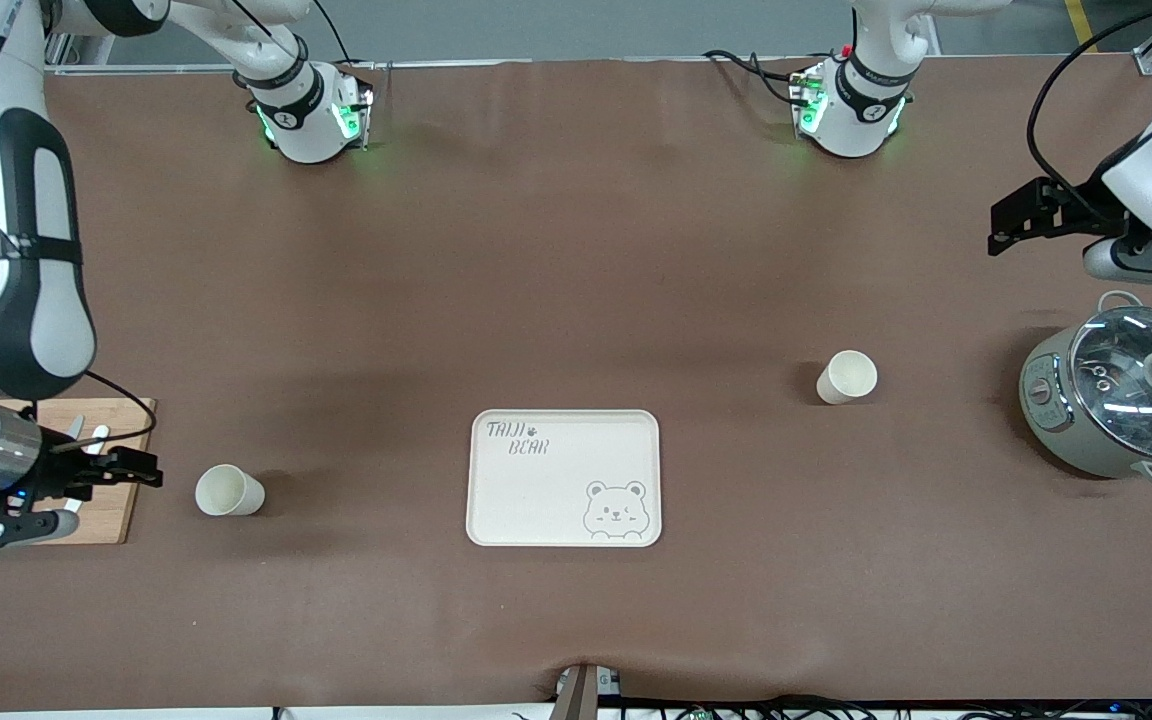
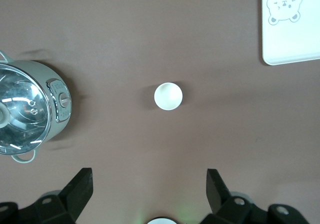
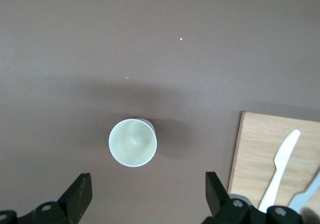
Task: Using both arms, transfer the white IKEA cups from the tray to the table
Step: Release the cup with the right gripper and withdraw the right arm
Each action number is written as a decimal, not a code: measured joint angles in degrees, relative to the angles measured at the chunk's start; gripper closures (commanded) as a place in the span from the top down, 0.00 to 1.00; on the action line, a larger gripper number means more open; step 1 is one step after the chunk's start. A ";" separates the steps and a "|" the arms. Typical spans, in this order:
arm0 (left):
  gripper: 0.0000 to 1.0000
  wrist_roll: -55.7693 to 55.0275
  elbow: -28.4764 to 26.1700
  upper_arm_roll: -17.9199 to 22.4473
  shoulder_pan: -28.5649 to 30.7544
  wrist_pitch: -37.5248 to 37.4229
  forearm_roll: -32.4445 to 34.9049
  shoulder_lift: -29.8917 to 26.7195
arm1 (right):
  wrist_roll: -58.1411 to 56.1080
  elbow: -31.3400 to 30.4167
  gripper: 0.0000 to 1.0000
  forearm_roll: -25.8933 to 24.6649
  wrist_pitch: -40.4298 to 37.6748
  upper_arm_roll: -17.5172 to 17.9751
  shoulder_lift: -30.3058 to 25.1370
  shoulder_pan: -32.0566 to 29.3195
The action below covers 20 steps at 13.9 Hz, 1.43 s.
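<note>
Hanging over the wooden board [image 1: 86,470] at the right arm's end of the desk [image 1: 576,250], the right claw [image 1: 121,470] is raised above the surface with its two black fingers [image 3: 77,196] spread wide. Its arm comes down along that edge of the desk in a folded pose, elbow high and wrist bent toward the middle. One white cup [image 1: 228,491] stands upright on the desk just beside the board, on the side toward the tray; in the right wrist view this cup [image 3: 132,143] sits ahead of the spread fingers, apart from them. White plastic cutlery [image 3: 281,165] lies on the board.

At the left arm's end, the left claw [image 1: 1016,215] is held in the air over bare desk, above and near the lidded cooking pot [image 1: 1121,400]. Its fingers [image 2: 80,189] are likewise spread apart and hold nothing. The second white cup [image 1: 846,377] stands upright between the pot and the bear-printed tray [image 1: 564,478], well apart from both, and farther from the front camera than the first cup. The tray lies flat near the middle of the desk, with neither cup on it.
</note>
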 measured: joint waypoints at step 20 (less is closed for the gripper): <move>1.00 1.28 0.31 0.82 5.55 1.30 -1.33 0.13 | 23.27 -0.26 1.00 -0.17 -24.89 0.71 -24.36 0.77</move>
